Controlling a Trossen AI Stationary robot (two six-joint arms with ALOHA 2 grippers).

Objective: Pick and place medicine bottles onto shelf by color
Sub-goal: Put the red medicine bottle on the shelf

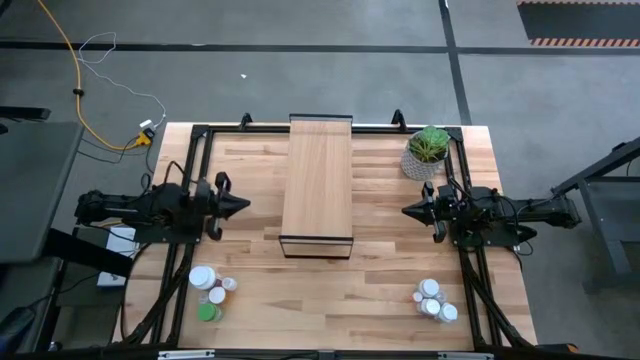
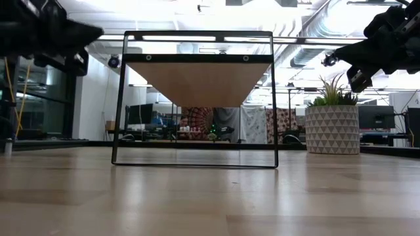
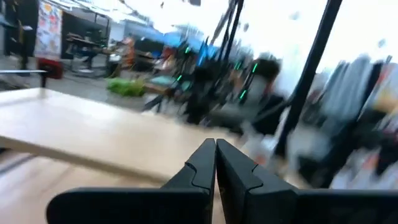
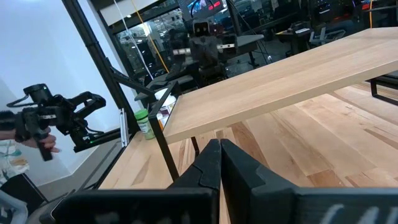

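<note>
- The shelf [image 1: 318, 187] is seen standing at the table's [image 1: 380, 290] middle, its long side running from near to far; nothing is seen on its top.
- The bottles are found in two clusters on the table's near side: the left cluster [image 1: 210, 292], with one green bottle [image 1: 207, 312], and the right cluster [image 1: 435, 301], mostly white.
- The left gripper [image 1: 243, 206] is held above the table left of the shelf, pointed at it; its jaws are pressed together and nothing is gripped.
- The right gripper [image 1: 407, 211] is held right of the shelf, facing it, jaws likewise pressed together and empty.
- A plant [image 1: 428, 150] is noted at the far right, apart from both clusters.
</note>
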